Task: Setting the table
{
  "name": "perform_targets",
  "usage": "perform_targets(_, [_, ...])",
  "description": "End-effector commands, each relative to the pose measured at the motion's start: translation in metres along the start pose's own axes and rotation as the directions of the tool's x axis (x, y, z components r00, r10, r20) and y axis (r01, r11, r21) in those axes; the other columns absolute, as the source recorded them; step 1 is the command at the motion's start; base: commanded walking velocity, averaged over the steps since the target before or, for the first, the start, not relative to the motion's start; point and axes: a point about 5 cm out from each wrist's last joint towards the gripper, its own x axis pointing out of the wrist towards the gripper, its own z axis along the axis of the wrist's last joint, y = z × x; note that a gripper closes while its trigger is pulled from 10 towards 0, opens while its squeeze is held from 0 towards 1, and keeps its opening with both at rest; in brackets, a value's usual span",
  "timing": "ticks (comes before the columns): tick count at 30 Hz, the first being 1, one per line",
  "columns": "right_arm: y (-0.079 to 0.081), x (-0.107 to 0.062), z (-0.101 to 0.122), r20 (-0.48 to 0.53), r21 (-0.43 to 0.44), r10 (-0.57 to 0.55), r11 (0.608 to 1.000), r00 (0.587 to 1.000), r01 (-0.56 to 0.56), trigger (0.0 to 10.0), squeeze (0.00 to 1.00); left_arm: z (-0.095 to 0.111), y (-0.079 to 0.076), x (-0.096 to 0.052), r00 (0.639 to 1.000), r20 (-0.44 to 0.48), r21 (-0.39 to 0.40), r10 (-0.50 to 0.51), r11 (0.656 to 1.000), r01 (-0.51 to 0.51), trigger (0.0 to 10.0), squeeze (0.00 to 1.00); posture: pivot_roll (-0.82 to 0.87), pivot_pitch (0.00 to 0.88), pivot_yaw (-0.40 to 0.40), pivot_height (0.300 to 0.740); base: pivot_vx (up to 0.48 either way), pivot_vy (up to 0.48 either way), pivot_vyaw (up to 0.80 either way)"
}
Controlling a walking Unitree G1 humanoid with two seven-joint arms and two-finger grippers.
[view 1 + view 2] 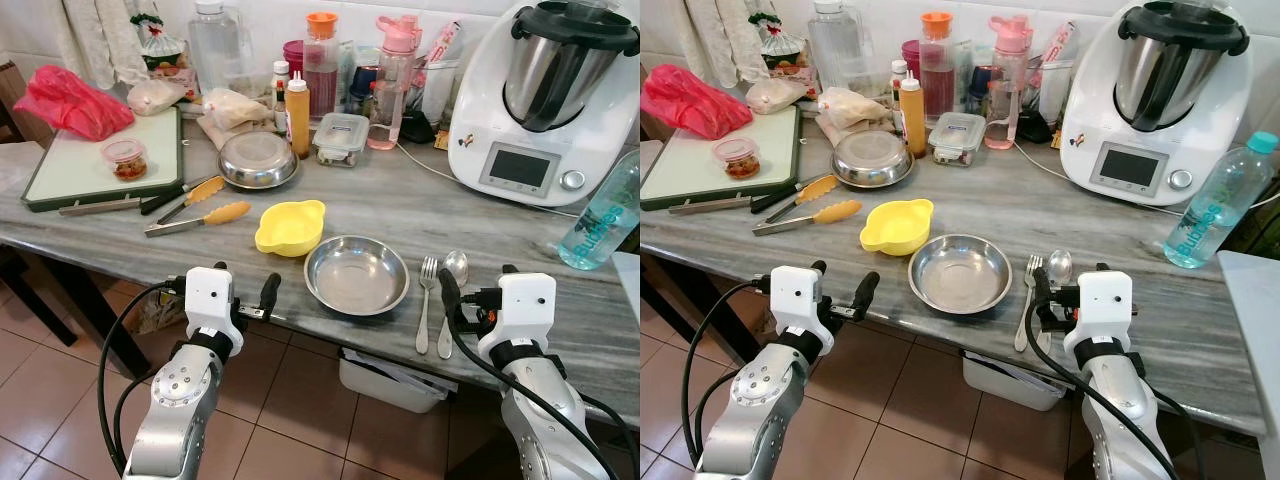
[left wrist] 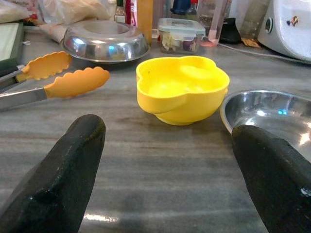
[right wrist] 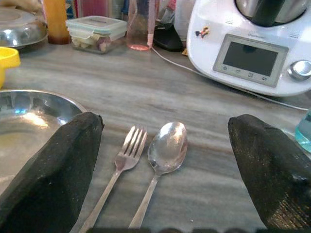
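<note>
Empty steel plate (image 1: 356,274) beside yellow bowl (image 1: 290,227)

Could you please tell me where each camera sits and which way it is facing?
Left eye, right eye: on the head, looking down at the counter; both arms show.
Left wrist: looks along open fingers at the yellow bowl.
Right wrist: looks along open fingers at the fork and spoon.
Both wrist views share the steel plate.
</note>
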Motion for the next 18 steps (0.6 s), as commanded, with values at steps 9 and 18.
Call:
perform_targets(9, [-0.0008,0.0030,-0.0026,-0.016,0.017,-0.009,1.000,1.000,0.010,10.0,0.00,0.0033,0.0013,0.0014,1.000,0.007,0.019,0.002,1.000,-0.002,10.0,0.00,-0.05,0.000,-0.010,0.740,0.000,0.000,-0.73])
perform_targets(18, [-0.0012,0.0012,-0.0027,-0.010,0.014,-0.019,1.000,1.000,0.019,10.0,0.00,0.0028,-0.0021,0.0050,1.000,-0.014,0.029,-0.017,0.999,0.017,10.0,0.00,-0.07,0.000,-0.002,0.740,0.000,0.000,0.00])
